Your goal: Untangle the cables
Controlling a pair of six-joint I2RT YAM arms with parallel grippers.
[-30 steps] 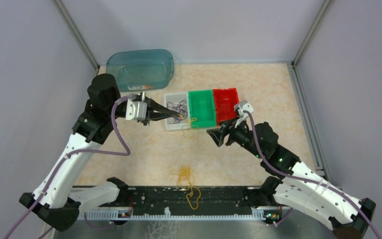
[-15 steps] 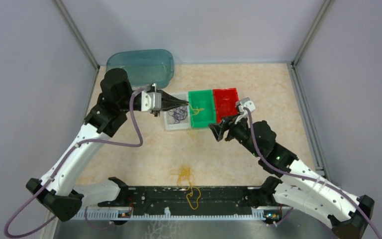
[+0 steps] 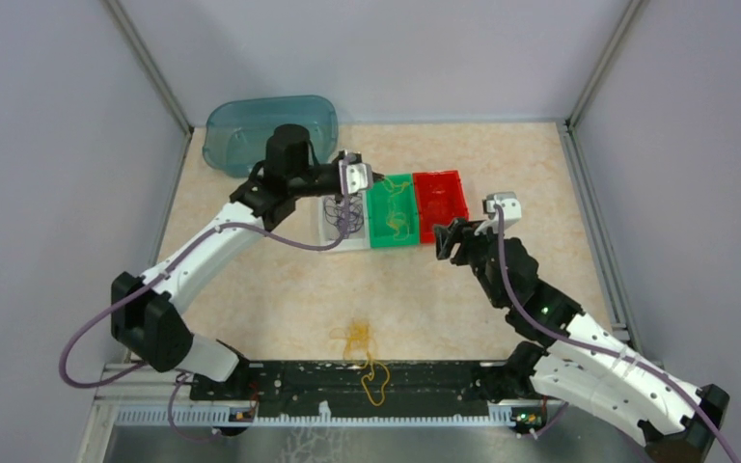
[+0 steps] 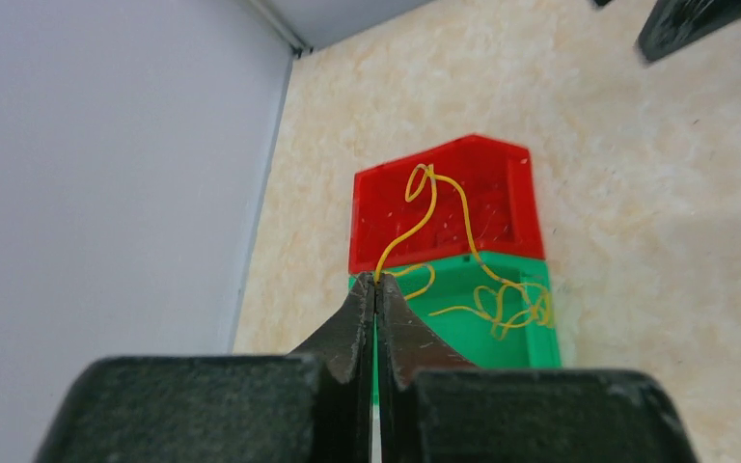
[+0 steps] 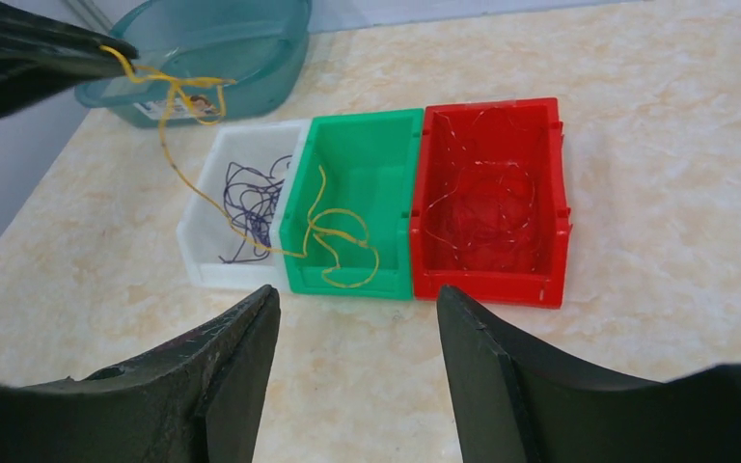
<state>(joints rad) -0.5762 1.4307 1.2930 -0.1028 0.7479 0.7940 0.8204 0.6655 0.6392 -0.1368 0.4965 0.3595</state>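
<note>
Left tool (image 4: pixel 376 289): pinched tight on the yellow cable (image 4: pixel 423 214).
Yellow cable: trailed down into the green bin (image 5: pixel 365 121).
Right tool (image 5: pixel 357 299): spread apart, nothing gripped.

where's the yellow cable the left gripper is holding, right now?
Right wrist view: the yellow cable hangs from the shut left gripper at upper left, crosses the white bin and ends coiled in the green bin, the middle of three.

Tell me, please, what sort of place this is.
Probably a robotics lab cell: grey walls enclose a marbled tabletop, a left arm and right arm are mounted at its near edge, and the left hand pinches a yellow cable trailing into a green bin between a white bin and red bin.
</note>
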